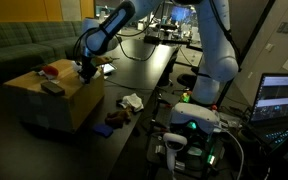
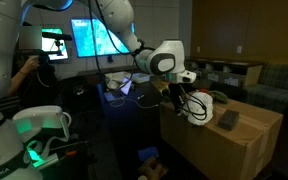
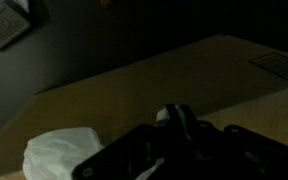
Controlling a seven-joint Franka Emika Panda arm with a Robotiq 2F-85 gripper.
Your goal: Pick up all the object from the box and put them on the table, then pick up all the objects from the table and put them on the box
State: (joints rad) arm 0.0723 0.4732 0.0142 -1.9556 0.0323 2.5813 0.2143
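Observation:
The tan cardboard box (image 1: 69, 105) (image 2: 234, 150) (image 3: 174, 75) stands on the black table (image 1: 149, 75). My gripper (image 1: 87, 70) (image 2: 181, 95) (image 3: 176, 118) hangs just over the box's top near one edge, its fingers slightly apart; white cloth shows between them. The white cloth (image 3: 59, 155) (image 2: 200, 106) close beside the fingers is held by my gripper. On the box are a red item (image 1: 49, 71) and a dark blocky item (image 1: 52, 87) (image 2: 227, 119). On the table lie another white cloth (image 1: 132, 101) and small blue and brown items (image 1: 114, 120).
A green sofa (image 1: 14, 45) runs behind the box. Cables and equipment (image 1: 169, 35) crowd the table's far end. A laptop (image 1: 282, 98) and lit monitors (image 2: 94, 38) stand by the robot's base (image 1: 194, 120).

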